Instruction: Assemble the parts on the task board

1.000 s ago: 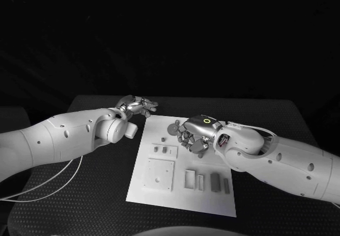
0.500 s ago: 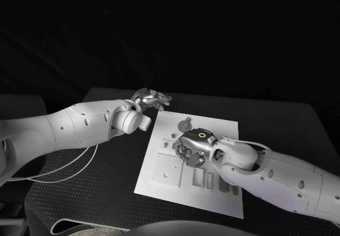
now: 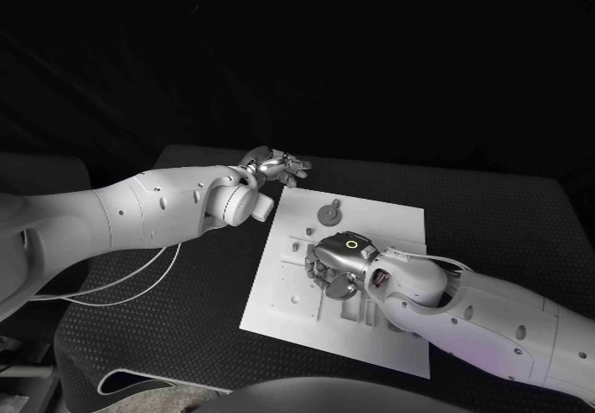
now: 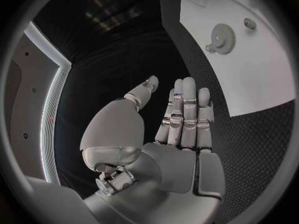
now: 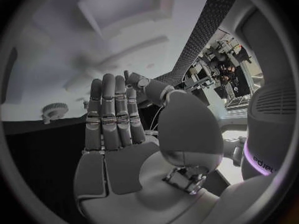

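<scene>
The white task board (image 3: 387,225) lies in the middle of the black table. A grey gear (image 3: 330,212) rests on its far part, also seen as the gear (image 4: 221,35) and the gear (image 5: 55,108). My right hand (image 3: 337,267) hovers over the board's middle, covering the parts beneath it; its fingers (image 5: 115,114) are curled mostly closed. My left hand (image 3: 275,163) hangs over the table just off the board's far left corner. It is empty, with its fingers (image 4: 186,112) extended toward the board (image 4: 249,69).
A small round part (image 4: 249,23) sits on the board beyond the gear. Small slots and pieces (image 3: 295,249) show on the board beside my right hand. A white cable (image 3: 124,288) loops on the table under my left arm.
The camera has shifted. Relative to the board, my right hand has drawn back from beside the gear to the board's middle. My left hand stays by the far left corner.
</scene>
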